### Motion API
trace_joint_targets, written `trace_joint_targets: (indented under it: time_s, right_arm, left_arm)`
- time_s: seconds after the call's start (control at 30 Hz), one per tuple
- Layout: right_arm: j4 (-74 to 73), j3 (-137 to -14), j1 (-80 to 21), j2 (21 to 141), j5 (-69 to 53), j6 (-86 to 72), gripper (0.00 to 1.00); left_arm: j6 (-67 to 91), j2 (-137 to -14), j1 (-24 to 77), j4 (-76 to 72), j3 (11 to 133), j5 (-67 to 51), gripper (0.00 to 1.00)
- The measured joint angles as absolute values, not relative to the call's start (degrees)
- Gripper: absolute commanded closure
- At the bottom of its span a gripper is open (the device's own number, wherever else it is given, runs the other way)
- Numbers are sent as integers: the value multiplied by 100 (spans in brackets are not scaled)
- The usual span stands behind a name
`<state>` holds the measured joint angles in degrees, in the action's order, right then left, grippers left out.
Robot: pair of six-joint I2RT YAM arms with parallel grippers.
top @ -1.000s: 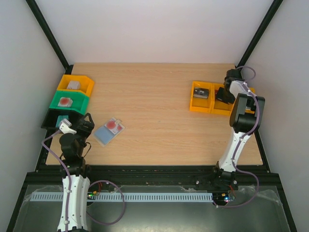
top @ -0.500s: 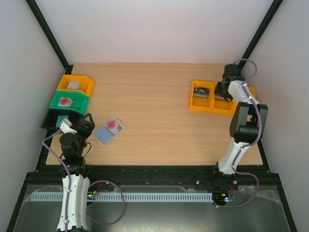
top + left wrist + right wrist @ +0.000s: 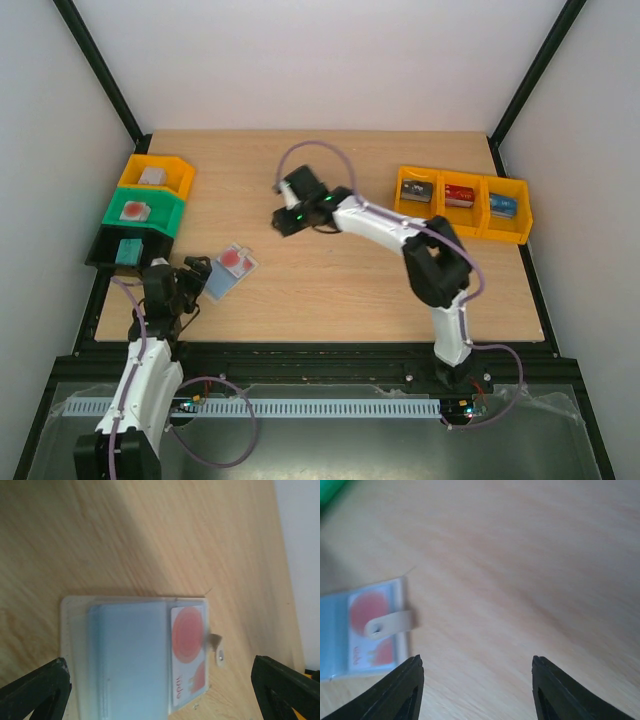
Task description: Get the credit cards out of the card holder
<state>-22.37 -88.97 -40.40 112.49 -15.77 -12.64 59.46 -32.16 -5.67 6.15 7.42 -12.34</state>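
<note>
Blue-lined card holder [image 3: 222, 277] open, red credit card [image 3: 188, 655] inside; left gripper [image 3: 159, 667] wide at its 9 o'clock; right gripper [image 3: 476, 661] parted, empty, 2 o'clock.

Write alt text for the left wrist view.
An open card holder lies flat on the wooden table, blue inside up, a red-printed credit card tucked in its right side. The left gripper hangs above it, jaws wide open.

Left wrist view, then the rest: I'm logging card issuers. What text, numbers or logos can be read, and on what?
Credit card in the card holder: short red word along one edge, too blurred to read.
Items in the yellow bins: labels too small to read.
No other text.
</note>
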Motion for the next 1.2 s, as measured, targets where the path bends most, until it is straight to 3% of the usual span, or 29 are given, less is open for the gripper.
trace_joint_targets:
  time_s: [0.17, 0.4, 0.67, 0.8, 0.87, 1.03, 1.17, 1.2]
  right_arm:
    - [-2226, -9706, -4923, 12291, -1979, -1004, 36]
    - [-2215, -10296, -5096, 13146, -2438, -1028, 40]
    - [-2152, -10628, -5063, 13642, -3114, -1164, 60]
    - [-2021, -10536, -4989, 13644, -3540, -1330, 64]
    - [-1940, -10477, -4971, 13644, -3723, -1431, 64]
    - [-1841, -10359, -4995, 13644, -4051, -1573, 67]
    - [-1706, -10248, -5011, 13629, -4180, -1647, 67]
    - [-1682, -10221, -5011, 13620, -4211, -1656, 67]
  left_arm:
    - [6071, -3430, -504, 725, 742, -1144, 1]
    - [6077, -3857, -427, 276, 670, -1122, 1]
    - [6001, -4471, -351, -683, 587, -1240, 1]
    - [5927, -4689, -193, -1035, 565, -1243, 2]
    - [5894, -4772, -78, -1155, 558, -1262, 10]
    - [5802, -4939, 51, -1288, 521, -1341, 45]
    - [5739, -4958, 73, -1347, 491, -1358, 92]
    - [5701, -4958, 73, -1369, 491, -1372, 97]
